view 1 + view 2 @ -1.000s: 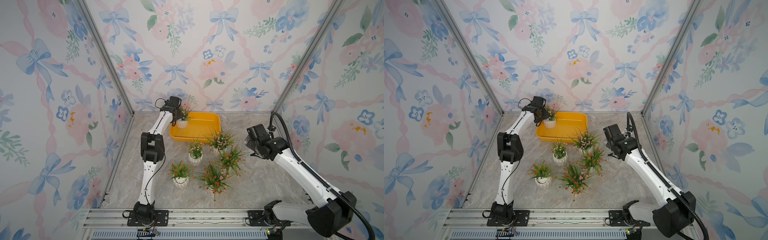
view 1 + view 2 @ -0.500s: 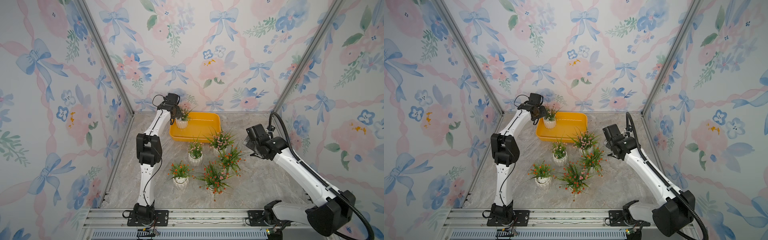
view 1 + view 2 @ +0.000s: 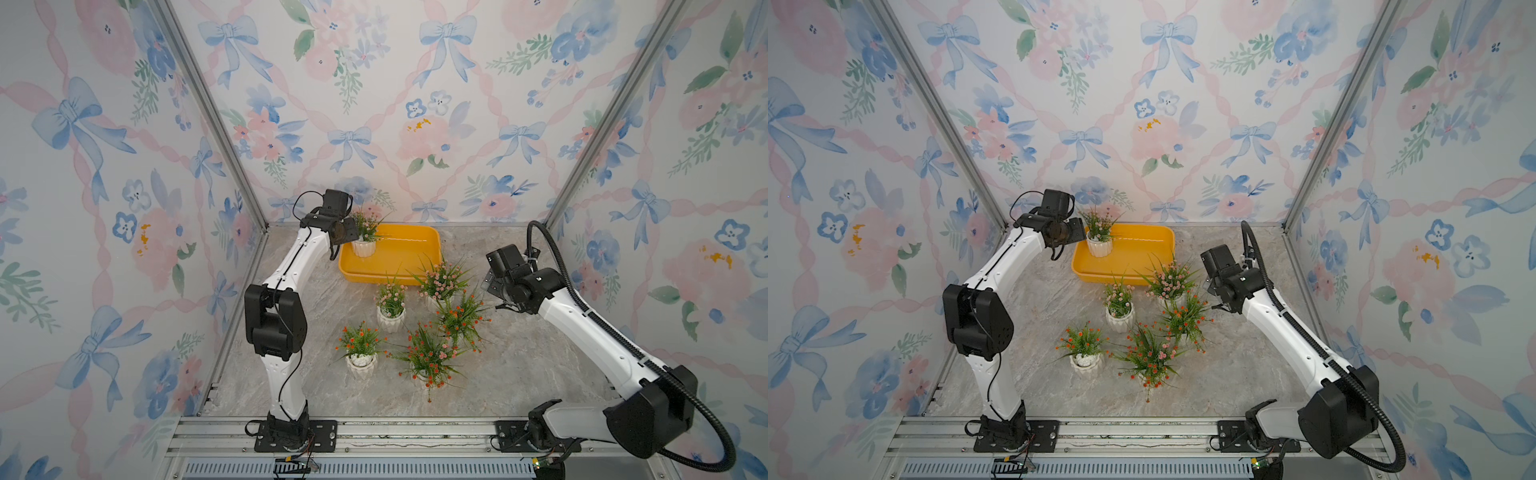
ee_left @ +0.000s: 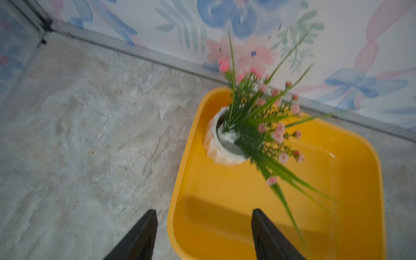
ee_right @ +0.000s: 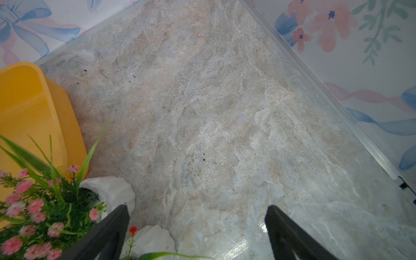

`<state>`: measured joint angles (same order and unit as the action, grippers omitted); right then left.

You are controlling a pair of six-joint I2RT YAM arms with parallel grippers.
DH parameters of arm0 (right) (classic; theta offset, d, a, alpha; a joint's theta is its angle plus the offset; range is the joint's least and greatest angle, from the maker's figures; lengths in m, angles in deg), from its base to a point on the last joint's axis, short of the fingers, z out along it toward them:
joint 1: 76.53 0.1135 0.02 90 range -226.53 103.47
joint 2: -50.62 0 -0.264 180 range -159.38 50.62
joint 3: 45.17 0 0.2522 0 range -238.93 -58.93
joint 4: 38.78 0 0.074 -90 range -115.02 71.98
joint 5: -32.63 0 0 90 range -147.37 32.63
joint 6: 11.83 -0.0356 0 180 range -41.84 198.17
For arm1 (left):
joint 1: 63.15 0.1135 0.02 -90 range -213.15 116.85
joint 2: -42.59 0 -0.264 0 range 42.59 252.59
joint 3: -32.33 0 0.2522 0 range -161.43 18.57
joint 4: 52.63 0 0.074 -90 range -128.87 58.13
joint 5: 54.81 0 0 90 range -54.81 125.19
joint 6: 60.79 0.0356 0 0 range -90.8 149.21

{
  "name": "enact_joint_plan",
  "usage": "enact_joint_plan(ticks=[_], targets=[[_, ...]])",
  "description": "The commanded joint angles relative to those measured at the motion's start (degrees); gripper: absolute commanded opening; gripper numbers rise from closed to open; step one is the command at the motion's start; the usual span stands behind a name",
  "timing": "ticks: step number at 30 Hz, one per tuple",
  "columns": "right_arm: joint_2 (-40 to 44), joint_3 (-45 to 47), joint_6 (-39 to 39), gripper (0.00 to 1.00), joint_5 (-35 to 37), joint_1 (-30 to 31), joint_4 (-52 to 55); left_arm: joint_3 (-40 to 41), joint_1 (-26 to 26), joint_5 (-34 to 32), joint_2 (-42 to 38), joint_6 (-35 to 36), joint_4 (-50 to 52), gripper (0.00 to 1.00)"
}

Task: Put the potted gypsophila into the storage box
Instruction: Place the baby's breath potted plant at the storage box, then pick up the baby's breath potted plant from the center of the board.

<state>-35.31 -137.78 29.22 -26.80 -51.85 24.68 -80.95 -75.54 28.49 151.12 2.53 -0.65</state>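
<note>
The yellow-orange storage box (image 3: 409,259) (image 3: 1138,257) lies at the back of the table. One potted gypsophila with pink flowers (image 3: 364,248) (image 3: 1099,247) (image 4: 225,144) stands upright in its far left corner. My left gripper (image 3: 345,237) (image 4: 203,210) hangs open just left of that pot, clear of it and holding nothing. Two pink pots (image 3: 390,319) (image 3: 441,282) and three orange-red ones (image 3: 360,362) (image 3: 462,321) (image 3: 428,363) stand on the table in front of the box. My right gripper (image 3: 487,284) (image 5: 198,206) is open and empty beside the right-hand pink pot (image 5: 110,191).
Floral walls close in the back and both sides, with aluminium posts in the corners. The marble tabletop (image 5: 225,112) lies bare to the right of the box. A rail with both arm bases (image 3: 291,432) runs along the front edge.
My left gripper has opened, let go of the pink pot in the box and drawn back to the left. The right arm has shifted slightly to the left.
</note>
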Motion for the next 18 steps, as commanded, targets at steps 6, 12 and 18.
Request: enact_joint_plan(ticks=[6, 12, 18], targets=[[-3.47, -3.63, 3.78, 0.97, -2.61, -1.67, -1.64, 20.82, -0.19, 14.96, -14.18, 6.61, -0.01, 0.64], [-3.72, -3.96, 4.25, 0.97, -3.72, -1.39, -1.81, 31.02, -2.43, 18.70, -20.50, 7.53, 0.04, 0.63], [-2.08, -2.49, 5.19, 0.97, -3.76, -1.49, -2.40, 31.98, -6.34, 16.74, -19.58, 7.12, -0.48, 0.63]])
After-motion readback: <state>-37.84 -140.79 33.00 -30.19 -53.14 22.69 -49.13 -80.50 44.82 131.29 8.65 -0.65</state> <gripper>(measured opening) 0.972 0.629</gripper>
